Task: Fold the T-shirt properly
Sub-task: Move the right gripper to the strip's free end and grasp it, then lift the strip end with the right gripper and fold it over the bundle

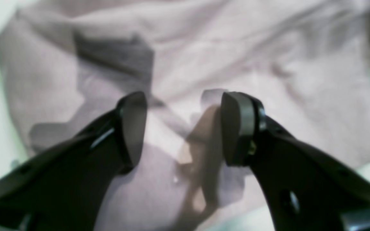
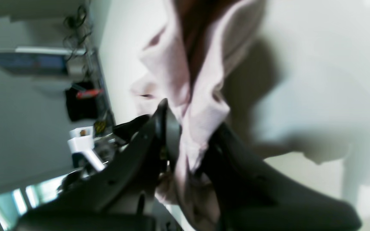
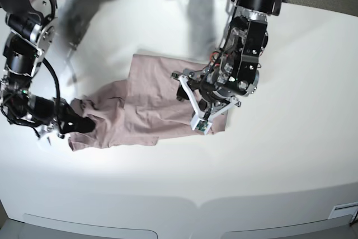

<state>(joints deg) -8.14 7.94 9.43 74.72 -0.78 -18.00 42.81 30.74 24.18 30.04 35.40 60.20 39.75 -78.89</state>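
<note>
Right gripper (image 2: 188,141): its jaws are clamping a bunched fold of the T-shirt (image 3: 151,104), the pink cloth passing between the two dark fingers (image 2: 169,131) and spilling out above and below them in the right wrist view. In the base view this gripper (image 3: 78,124) is raised above the desk at the shirt's edge on that view's left, where the cloth is drawing up into a gathered ridge.

Left gripper (image 1: 183,128): its jaws are standing wide apart, nothing between them, both pads (image 1: 236,128) hanging above the shirt (image 1: 204,64) and casting shadows onto it. In the base view this gripper (image 3: 204,104) is hovering over the shirt's end on that view's right, near the far corner.

T-shirt: it is lying on the white desk (image 3: 291,155), roughly at the centre, mostly spread flat with a straight far edge and creases running across it; the part toward the right gripper is narrowing and wrinkling. The left gripper's shadow is showing as a darker wedge in the left wrist view.

Surroundings: the two arms are reaching in from the desk's far side, one at each end of the shirt. Blurred clutter and a screen (image 2: 30,62) are lying beyond the desk in the right wrist view.
</note>
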